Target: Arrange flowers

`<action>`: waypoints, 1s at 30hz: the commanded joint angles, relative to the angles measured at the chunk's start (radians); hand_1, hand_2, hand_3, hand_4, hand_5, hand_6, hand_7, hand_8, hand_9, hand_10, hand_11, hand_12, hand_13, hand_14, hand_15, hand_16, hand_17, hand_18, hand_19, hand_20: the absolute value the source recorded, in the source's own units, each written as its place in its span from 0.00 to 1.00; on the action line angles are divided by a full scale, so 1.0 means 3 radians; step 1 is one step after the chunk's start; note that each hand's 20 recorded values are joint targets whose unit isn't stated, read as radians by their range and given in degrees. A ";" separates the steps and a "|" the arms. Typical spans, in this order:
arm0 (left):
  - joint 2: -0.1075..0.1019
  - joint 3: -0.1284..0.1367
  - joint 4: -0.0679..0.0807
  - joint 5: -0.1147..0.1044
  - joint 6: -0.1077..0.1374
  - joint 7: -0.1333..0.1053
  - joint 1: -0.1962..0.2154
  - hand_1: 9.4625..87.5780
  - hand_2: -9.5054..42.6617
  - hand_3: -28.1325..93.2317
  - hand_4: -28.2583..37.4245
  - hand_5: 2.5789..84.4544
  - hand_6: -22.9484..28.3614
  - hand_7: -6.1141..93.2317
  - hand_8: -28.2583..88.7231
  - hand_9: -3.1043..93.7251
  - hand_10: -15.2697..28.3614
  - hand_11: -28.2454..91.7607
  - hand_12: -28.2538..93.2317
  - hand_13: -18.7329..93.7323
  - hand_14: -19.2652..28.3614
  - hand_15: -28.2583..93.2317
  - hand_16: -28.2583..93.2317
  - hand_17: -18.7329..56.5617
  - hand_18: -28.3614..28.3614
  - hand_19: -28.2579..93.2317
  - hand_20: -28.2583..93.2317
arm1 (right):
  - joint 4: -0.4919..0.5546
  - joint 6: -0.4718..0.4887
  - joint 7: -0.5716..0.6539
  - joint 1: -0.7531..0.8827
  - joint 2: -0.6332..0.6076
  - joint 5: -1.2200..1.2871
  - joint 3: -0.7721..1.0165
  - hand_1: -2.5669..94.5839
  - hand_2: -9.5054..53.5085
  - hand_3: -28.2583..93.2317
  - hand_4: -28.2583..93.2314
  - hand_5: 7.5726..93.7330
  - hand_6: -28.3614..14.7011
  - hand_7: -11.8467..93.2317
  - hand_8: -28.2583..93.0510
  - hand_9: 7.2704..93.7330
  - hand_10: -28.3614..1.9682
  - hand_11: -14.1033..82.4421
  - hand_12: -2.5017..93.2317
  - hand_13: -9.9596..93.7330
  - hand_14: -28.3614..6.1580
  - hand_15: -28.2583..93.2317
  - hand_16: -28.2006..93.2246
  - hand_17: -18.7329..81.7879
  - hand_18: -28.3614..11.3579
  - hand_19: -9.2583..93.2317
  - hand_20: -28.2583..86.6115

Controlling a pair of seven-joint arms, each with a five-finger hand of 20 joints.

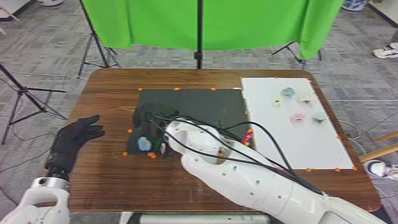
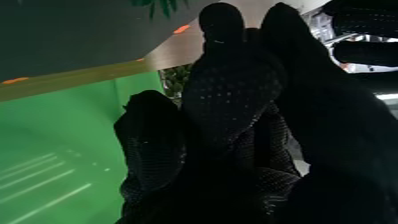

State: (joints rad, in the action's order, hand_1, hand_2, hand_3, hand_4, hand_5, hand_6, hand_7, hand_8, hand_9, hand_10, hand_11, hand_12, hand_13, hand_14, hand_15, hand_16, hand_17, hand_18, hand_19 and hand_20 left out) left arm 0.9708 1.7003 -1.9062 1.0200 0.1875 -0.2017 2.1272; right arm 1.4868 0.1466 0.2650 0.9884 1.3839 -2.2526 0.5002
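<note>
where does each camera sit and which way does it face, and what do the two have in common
Head view: on the robot's head, facing forward and down at the table, with a dark mat, white sheet and green cloth beyond; both arms show, with left hand and right hand.
Right wrist view: on the right arm's wrist, looking along that hand's black glove, past it to the mat and cloth.
Shared: right hand, dark mat, orange marks, table edge, green cloth.
</note>
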 commanded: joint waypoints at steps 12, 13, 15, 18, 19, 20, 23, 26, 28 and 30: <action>0.0007 0.0132 -0.0083 0.0029 -0.0018 0.0098 0.0174 0.15 0.54 0.79 0.00 0.56 0.58 0.17 0.19 0.55 0.72 0.41 0.34 0.55 0.85 0.45 0.21 0.41 0.75 0.41 0.43 | 0.0646 -0.0535 0.0160 -0.0177 -0.0553 -0.0128 0.0252 0.52 0.00 0.77 0.11 0.59 0.69 0.29 0.15 0.72 0.53 0.35 0.31 0.94 0.77 0.68 0.51 0.77 0.40 1.00 0.66; 0.0012 0.0156 -0.0098 0.0032 -0.0009 0.0095 0.0203 0.15 0.55 0.79 0.00 0.56 0.58 0.17 0.19 0.54 0.70 0.42 0.34 0.55 0.84 0.45 0.21 0.41 0.75 0.41 0.43 | 0.0776 -0.0574 0.0176 -0.0164 -0.0667 -0.0108 0.0356 0.50 0.00 0.78 0.11 0.59 0.69 0.29 0.15 0.72 0.51 0.36 0.29 0.94 0.76 0.68 0.51 0.76 0.39 1.00 0.66; 0.0023 0.0201 -0.0115 0.0030 0.0002 0.0106 0.0253 0.16 0.55 0.78 0.00 0.55 0.58 0.17 0.19 0.54 0.70 0.42 0.34 0.55 0.84 0.45 0.21 0.41 0.75 0.41 0.43 | 0.1005 -0.0622 0.0240 -0.0113 -0.0889 -0.0082 0.0592 0.49 0.00 0.78 0.11 0.58 0.68 0.29 0.15 0.71 0.50 0.37 0.28 0.93 0.75 0.69 0.51 0.76 0.38 1.00 0.67; 0.0026 0.0252 -0.0146 0.0036 0.0008 0.0127 0.0299 0.16 0.57 0.77 0.00 0.55 0.58 0.17 0.19 0.54 0.70 0.42 0.33 0.55 0.84 0.45 0.21 0.41 0.75 0.41 0.43 | 0.1283 -0.0588 0.0383 0.0015 -0.1233 -0.0045 0.1005 0.45 0.00 0.78 0.12 0.58 0.66 0.28 0.16 0.70 0.45 0.36 0.27 0.91 0.71 0.70 0.52 0.74 0.35 1.00 0.68; 0.0029 0.0264 -0.0154 0.0034 0.0006 0.0128 0.0313 0.16 0.57 0.77 0.00 0.55 0.58 0.17 0.19 0.54 0.70 0.42 0.33 0.55 0.84 0.45 0.21 0.41 0.75 0.41 0.43 | 0.1354 -0.0534 0.0448 0.0077 -0.1348 -0.0057 0.1147 0.44 0.00 0.79 0.12 0.58 0.66 0.27 0.16 0.70 0.44 0.36 0.27 0.91 0.70 0.70 0.52 0.74 0.35 1.00 0.68; 0.0028 0.0275 -0.0170 0.0040 0.0009 0.0130 0.0322 0.16 0.57 0.76 0.00 0.54 0.58 0.17 0.19 0.54 0.70 0.42 0.33 0.56 0.84 0.45 0.21 0.41 0.75 0.41 0.43 | 0.1421 -0.0452 0.0527 0.0152 -0.1446 -0.0059 0.1311 0.42 0.00 0.79 0.12 0.58 0.65 0.27 0.16 0.69 0.43 0.35 0.27 0.90 0.68 0.70 0.51 0.74 0.33 1.00 0.68; 0.0044 0.0302 -0.0196 0.0041 0.0045 0.0105 0.0374 0.16 0.57 0.76 0.00 0.54 0.58 0.17 0.19 0.54 0.70 0.42 0.33 0.56 0.84 0.45 0.21 0.41 0.75 0.41 0.43 | 0.1498 -0.0117 0.0689 0.0388 -0.1667 0.0052 0.1766 0.33 0.00 0.76 0.14 0.55 0.61 0.23 0.17 0.66 0.35 0.32 0.28 0.87 0.60 0.71 0.51 0.71 0.28 1.00 0.68; 0.0065 0.0327 -0.0218 0.0046 0.0059 0.0092 0.0410 0.16 0.58 0.76 0.00 0.54 0.58 0.17 0.19 0.54 0.70 0.42 0.33 0.56 0.83 0.45 0.21 0.41 0.75 0.41 0.43 | 0.1440 0.0063 0.0826 0.0579 -0.1863 0.0129 0.2035 0.26 0.07 0.72 0.15 0.53 0.58 0.20 0.19 0.65 0.30 0.31 0.29 0.85 0.53 0.72 0.51 0.70 0.25 1.00 0.67; 0.0074 0.0328 -0.0224 0.0043 0.0071 0.0084 0.0418 0.16 0.58 0.76 0.00 0.54 0.58 0.17 0.19 0.54 0.70 0.42 0.33 0.56 0.83 0.45 0.21 0.41 0.75 0.41 0.43 | 0.1385 0.0185 0.0900 0.0711 -0.1979 0.0152 0.2158 0.23 0.10 0.71 0.15 0.53 0.58 0.19 0.19 0.65 0.28 0.30 0.29 0.85 0.51 0.72 0.51 0.70 0.23 1.00 0.67; 0.0090 0.0336 -0.0229 0.0043 0.0073 0.0084 0.0433 0.16 0.58 0.76 0.00 0.54 0.58 0.17 0.19 0.54 0.70 0.42 0.33 0.56 0.83 0.45 0.21 0.41 0.75 0.41 0.43 | 0.1290 0.0244 0.0946 0.0826 -0.2034 0.0147 0.2233 0.22 0.11 0.70 0.15 0.53 0.58 0.19 0.19 0.66 0.26 0.31 0.29 0.85 0.49 0.72 0.50 0.70 0.22 1.00 0.67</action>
State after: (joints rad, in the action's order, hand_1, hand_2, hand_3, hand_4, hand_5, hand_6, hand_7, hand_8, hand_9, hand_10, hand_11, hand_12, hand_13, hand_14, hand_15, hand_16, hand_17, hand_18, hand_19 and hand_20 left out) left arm 0.9747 1.7932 -1.9666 1.0277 0.1910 -0.1768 2.2272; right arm 1.9682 0.1722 0.4830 1.1100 0.9350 -2.2142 1.0623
